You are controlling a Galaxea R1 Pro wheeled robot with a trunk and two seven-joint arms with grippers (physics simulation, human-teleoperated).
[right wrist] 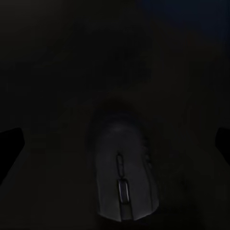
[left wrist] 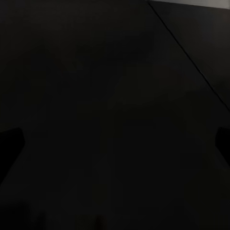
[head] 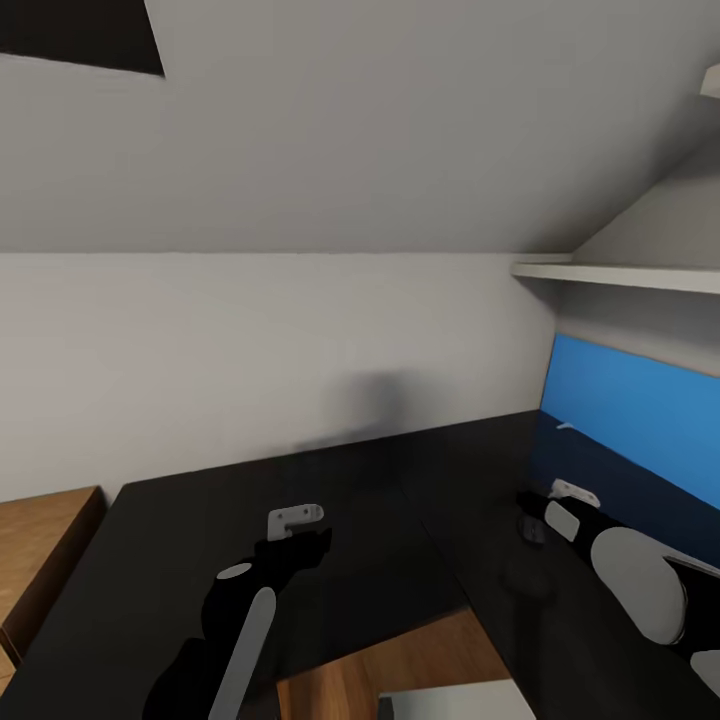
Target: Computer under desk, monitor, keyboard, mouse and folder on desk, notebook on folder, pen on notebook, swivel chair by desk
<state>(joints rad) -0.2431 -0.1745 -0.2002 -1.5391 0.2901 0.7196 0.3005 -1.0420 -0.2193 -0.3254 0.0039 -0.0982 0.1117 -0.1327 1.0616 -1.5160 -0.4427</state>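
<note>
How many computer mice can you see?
1. The mouse lies on the black desk, under the right gripper, near the blue panel. The robot's arms cover parts of the desk, so another could be hidden there.

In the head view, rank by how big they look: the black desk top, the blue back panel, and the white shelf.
1. black desk top
2. blue back panel
3. white shelf
The view cuts off all three, and the desk is nearest the camera.

Mouse (right wrist: 123, 179) on black desk (head: 400, 520)
</note>
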